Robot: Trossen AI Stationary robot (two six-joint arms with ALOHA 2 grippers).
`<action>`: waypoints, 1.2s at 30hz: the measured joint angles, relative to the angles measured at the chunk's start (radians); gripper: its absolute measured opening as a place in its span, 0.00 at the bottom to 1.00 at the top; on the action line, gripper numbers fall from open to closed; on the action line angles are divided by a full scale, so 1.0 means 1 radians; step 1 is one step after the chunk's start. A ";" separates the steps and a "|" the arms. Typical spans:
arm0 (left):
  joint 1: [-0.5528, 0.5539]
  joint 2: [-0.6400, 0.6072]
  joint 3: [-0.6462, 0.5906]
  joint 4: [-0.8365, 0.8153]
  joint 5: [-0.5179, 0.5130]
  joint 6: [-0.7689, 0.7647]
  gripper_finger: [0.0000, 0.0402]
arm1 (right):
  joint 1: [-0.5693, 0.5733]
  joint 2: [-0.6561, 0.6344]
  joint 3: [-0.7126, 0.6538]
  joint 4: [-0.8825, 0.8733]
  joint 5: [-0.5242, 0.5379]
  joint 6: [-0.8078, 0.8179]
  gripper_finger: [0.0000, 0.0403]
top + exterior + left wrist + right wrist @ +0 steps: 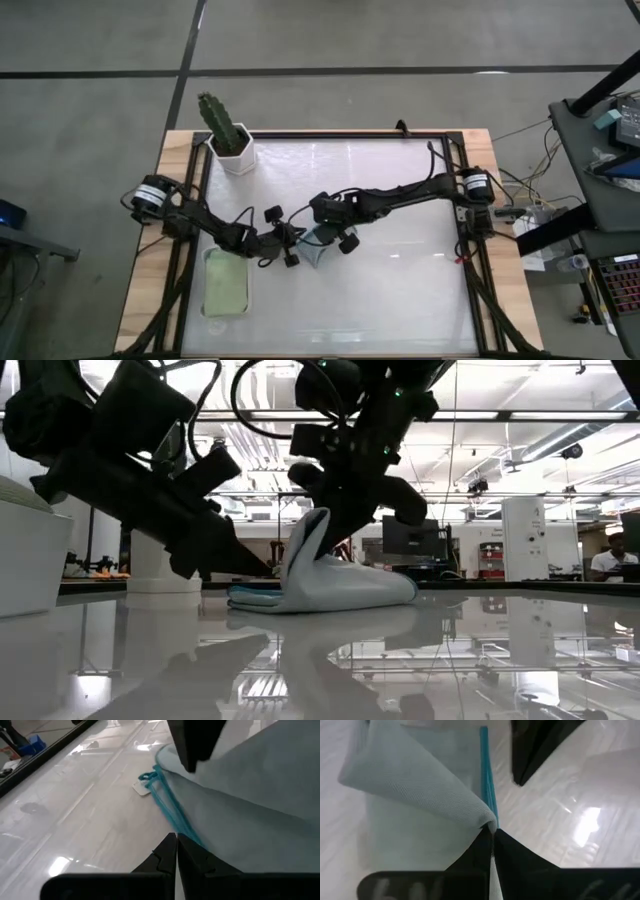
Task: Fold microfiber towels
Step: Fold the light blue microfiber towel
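A pale blue towel [317, 254] with a teal stitched edge [170, 807] lies mid-table, one part of it raised. My right gripper [492, 831] is shut on that raised part [316, 530]. My left gripper [176, 839] is shut and points slantwise down at the towel's teal edge, on the towel's left side [262, 568]. A sage green towel [227, 283] lies flat in the white tray [209, 312] near the front left. My right gripper pinches a gathered tip of the pale blue cloth [487, 821] between its two fingers, slanting down from above. That part stands up off the table and curls over; the rest [350, 592] lies on the table. My left gripper's shut tips stand at the teal edge [186, 827]; I cannot tell whether they touch it.
A cactus in a white pot [230, 138] stands at the far left corner. The two arms [400, 195] meet over the table's middle. The glossy table top [400, 290] stretches away to the right and the near side.
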 joint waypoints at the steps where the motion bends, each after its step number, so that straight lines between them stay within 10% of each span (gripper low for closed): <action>1: 0.000 -0.006 -0.001 -0.003 0.000 0.000 0.00 | -0.003 0.000 0.000 0.004 0.000 0.000 0.02; 20: -0.049 -0.253 -0.001 -0.058 -0.004 0.083 0.00 | -0.031 0.090 -0.003 0.102 0.072 0.044 0.03; 36: -0.105 -0.354 -0.002 -0.159 -0.003 0.079 0.00 | -0.048 0.005 -0.002 0.034 0.076 0.221 0.29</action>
